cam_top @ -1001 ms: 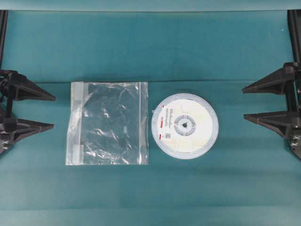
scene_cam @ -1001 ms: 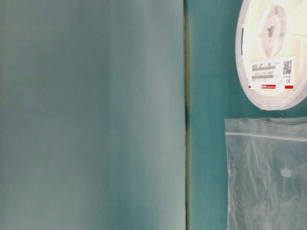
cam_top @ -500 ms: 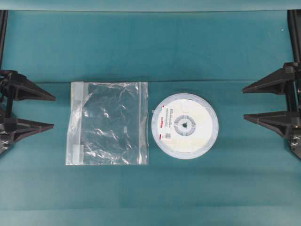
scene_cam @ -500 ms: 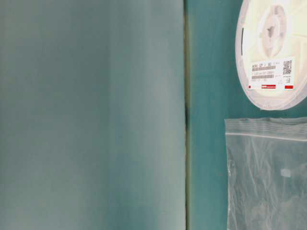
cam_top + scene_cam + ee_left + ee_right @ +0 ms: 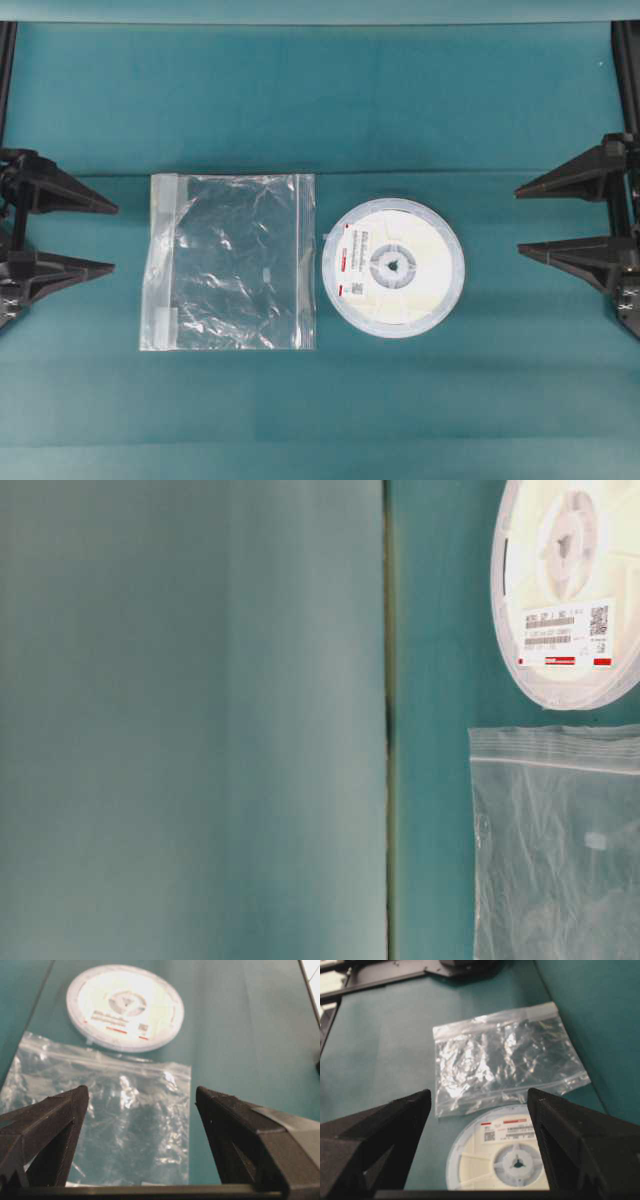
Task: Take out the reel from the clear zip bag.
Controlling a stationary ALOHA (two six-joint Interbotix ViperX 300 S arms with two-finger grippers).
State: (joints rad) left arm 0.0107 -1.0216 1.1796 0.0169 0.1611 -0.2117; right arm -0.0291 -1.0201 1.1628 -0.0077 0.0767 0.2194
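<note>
Reel (image 5: pixel 125 1007) lies beyond clear zip bag (image 5: pixel 107 1125) — left end effector (image 5: pixel 140 1097) spread wide, empty.

Teal table (image 5: pixel 320 100) with clear zip bag (image 5: pixel 230 262) beside reel (image 5: pixel 393 267), apart

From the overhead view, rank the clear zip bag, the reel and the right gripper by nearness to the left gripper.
1. Clear zip bag, lying flat just right of the open left gripper.
2. Reel, right of centre, beside the bag's right edge.
3. Right gripper, open at the far right edge.
</note>
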